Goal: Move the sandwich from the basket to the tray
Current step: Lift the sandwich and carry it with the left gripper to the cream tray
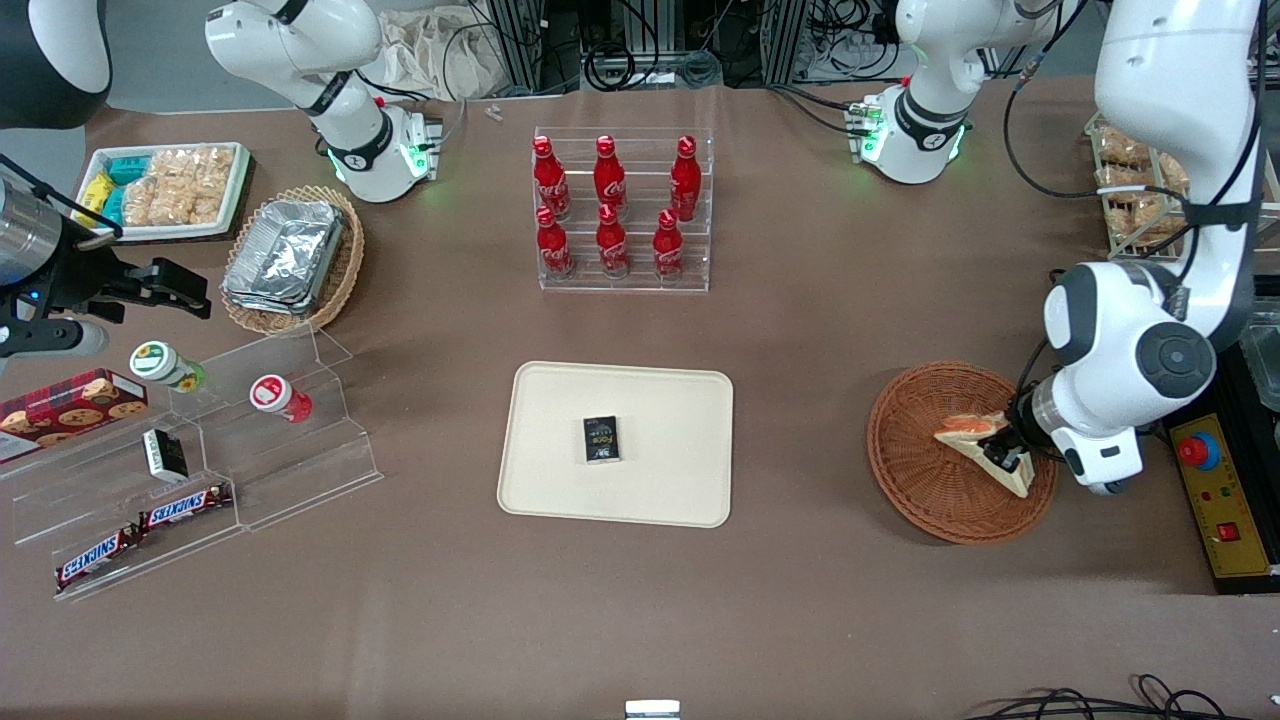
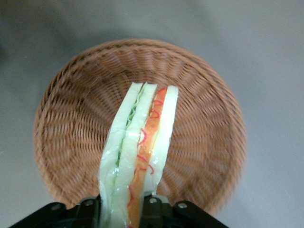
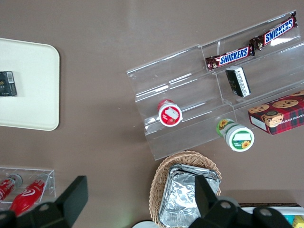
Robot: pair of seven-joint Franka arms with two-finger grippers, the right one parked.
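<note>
Your tool point(image 1: 1003, 452) is closed on the sandwich point(image 1: 975, 432), which hangs just above the basket point(image 1: 920, 480). Treat the sandwich as light, soft and film-slick: grip its flat faces gently. The brown worktop point(image 1: 800, 330) toward the tray point(image 1: 560, 470) looks bare; a small dark box point(image 1: 601, 439) sits on the tray.

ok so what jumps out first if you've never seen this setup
The gripper is shut on the sandwich, holding it above the basket at the working arm's end of the table. Mid-table, the cream tray carries one small dark packet.
</note>
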